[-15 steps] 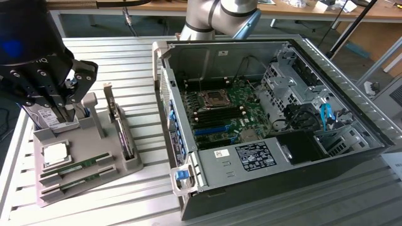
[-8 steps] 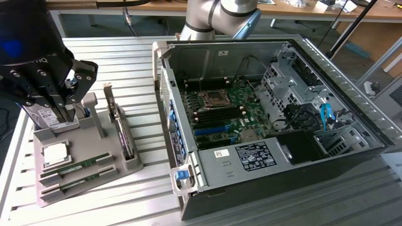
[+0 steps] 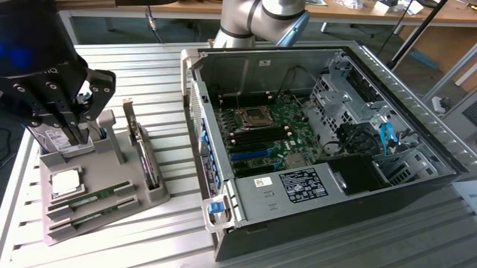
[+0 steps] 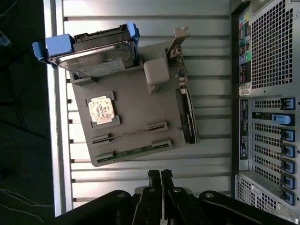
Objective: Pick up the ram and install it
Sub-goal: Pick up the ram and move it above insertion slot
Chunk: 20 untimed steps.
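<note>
Two ram sticks lie in slots of the grey parts tray [image 3: 130, 206], a green one [image 3: 93, 196] and a second [image 3: 95, 214] beside it. The wrist view shows the same pair, one [image 4: 136, 151] nearer the tray's edge and one [image 4: 131, 133] further in. My black gripper [image 3: 78, 131] hangs high over the tray at the exterior view's left, in front of the hard drive. Its fingers [image 4: 154, 180] are shut together, holding nothing, and in the wrist view the gripper [image 4: 160, 177] sits just off the tray edge nearest the sticks. The open computer case [image 3: 223, 167] holds the motherboard's memory slots [image 3: 261, 134].
The tray also carries a hard drive with blue rails [image 4: 93, 54], a square silver processor [image 4: 101, 110] and an upright dark expansion card [image 4: 186, 108]. The case's rear panel [image 4: 267, 93] stands close beside the tray. A slatted metal table [image 3: 149, 67] lies under everything.
</note>
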### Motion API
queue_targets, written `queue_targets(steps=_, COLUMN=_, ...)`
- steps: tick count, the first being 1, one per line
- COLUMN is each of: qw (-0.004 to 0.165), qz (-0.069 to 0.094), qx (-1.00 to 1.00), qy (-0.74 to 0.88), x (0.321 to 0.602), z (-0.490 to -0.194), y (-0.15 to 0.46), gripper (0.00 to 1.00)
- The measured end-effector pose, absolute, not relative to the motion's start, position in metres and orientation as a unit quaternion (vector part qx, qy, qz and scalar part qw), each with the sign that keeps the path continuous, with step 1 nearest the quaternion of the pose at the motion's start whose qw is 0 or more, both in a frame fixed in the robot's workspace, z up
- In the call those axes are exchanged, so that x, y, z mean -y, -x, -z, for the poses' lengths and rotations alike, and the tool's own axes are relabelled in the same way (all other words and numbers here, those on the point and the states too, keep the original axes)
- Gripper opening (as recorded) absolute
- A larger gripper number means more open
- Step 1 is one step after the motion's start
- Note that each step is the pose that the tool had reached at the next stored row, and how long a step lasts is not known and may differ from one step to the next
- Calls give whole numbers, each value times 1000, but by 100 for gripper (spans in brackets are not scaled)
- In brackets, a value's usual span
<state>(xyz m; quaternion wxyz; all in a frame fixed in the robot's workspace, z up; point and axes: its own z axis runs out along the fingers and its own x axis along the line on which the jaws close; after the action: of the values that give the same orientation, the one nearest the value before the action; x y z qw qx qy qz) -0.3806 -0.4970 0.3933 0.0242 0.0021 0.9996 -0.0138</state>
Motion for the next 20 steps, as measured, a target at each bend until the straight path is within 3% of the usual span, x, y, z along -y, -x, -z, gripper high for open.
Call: queue_targets(steps=20, qw=26, qz=10, qx=-983, qy=183, x=497, z=-393, y=383, gripper=15)
